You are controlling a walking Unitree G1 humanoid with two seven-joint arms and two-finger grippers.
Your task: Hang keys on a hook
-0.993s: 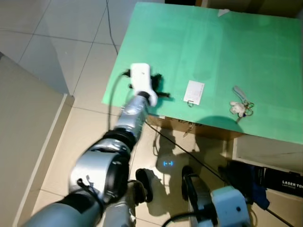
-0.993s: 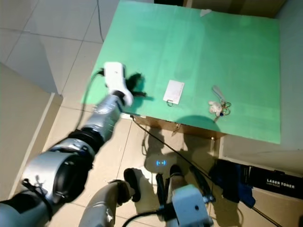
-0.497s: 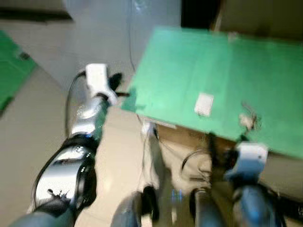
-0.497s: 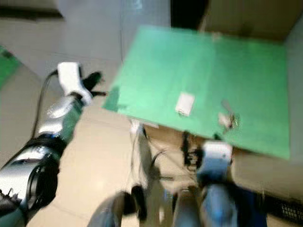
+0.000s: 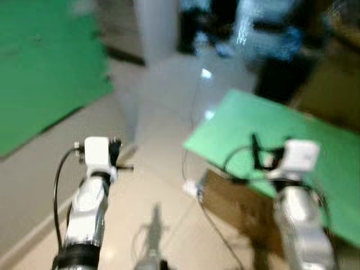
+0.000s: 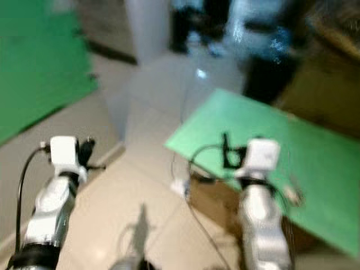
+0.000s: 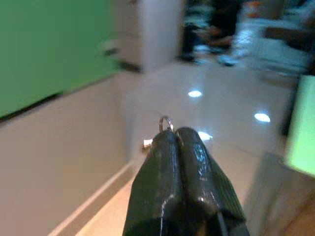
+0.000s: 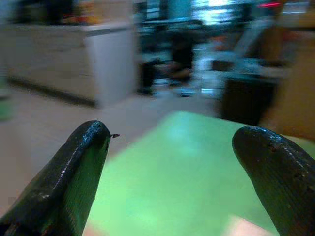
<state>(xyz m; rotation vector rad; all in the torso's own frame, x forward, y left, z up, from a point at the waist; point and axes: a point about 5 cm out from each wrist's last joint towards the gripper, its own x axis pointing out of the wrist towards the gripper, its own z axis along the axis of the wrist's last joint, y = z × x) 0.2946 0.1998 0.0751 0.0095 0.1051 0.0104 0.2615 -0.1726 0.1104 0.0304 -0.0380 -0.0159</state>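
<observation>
left hand [image 7: 170, 136] clamped on key ring [image 7: 165, 123], beyond green surface [image 5: 315, 146] near corner | right hand [image 8: 172, 162] apart, over surface | no hook made out

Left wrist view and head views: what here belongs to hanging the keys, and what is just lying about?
Job: small metal key ring, pinched in shut left claw.
Lying about: flat green table top, brown cardboard box beneath it, open right claw.

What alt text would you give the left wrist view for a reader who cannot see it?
The left gripper is shut, its two black fingers pressed together on a small metal key ring that pokes out at the tips. Behind it, blurred, lie a shiny tiled floor and a green wall panel.
</observation>
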